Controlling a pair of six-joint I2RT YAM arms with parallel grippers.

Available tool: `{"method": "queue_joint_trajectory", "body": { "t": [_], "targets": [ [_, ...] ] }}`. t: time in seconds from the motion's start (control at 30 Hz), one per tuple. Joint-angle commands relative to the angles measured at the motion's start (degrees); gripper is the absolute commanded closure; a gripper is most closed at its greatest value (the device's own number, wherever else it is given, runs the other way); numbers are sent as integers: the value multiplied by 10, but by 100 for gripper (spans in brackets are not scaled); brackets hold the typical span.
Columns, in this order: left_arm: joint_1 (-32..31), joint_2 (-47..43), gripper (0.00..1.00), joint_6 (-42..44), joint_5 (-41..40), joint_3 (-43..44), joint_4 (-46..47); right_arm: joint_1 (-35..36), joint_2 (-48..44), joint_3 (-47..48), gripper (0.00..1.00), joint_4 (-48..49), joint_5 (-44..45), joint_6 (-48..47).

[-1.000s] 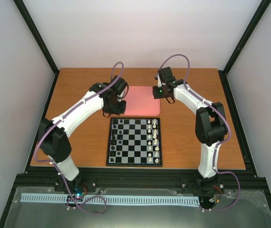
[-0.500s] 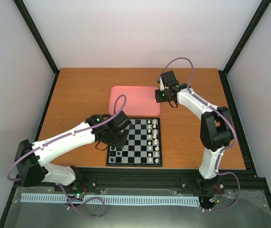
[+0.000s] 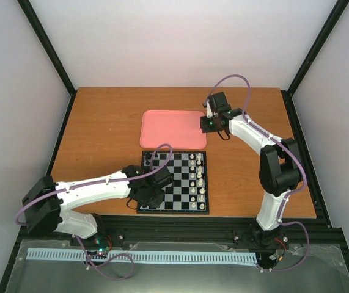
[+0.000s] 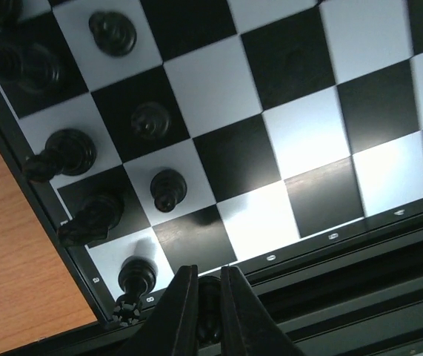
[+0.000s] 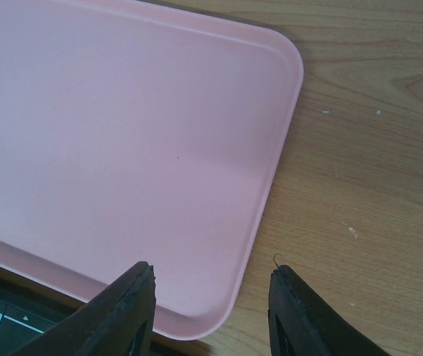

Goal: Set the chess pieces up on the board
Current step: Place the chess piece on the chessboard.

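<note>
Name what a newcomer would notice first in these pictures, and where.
The chessboard sits at the near middle of the table, with white pieces lined along its right side. The left arm lies low across its near-left corner, the left fingers shut on a black piece. Beyond it is a pink tray, with the right fingers open over its right edge.

A robot test booth in a lab.
Two white robot arms, the left arm and the right arm, are bolted to a black metal rail at the near edge of a wooden table. Plain white walls and black frame bars close the table in like a box. Purple cables loop along the arms. A chessboard and a pink tray lie on the table.
</note>
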Motion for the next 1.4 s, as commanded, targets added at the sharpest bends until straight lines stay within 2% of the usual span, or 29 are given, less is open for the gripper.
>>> {"method": "queue_joint_trajectory", "body": {
  "t": [0.0,0.67,1.37],
  "targets": [
    [-15,-6,99,-24,-3,-16,29,-4,-18,-6,51,5,1,-1],
    [-20,22,99,-24,5,-33,36,-5,-14,-3,50,4,6,-6],
    [-20,52,99,-43,-27,-51,73,-4,-20,-7,50,4,2,-8]
  ]
}}
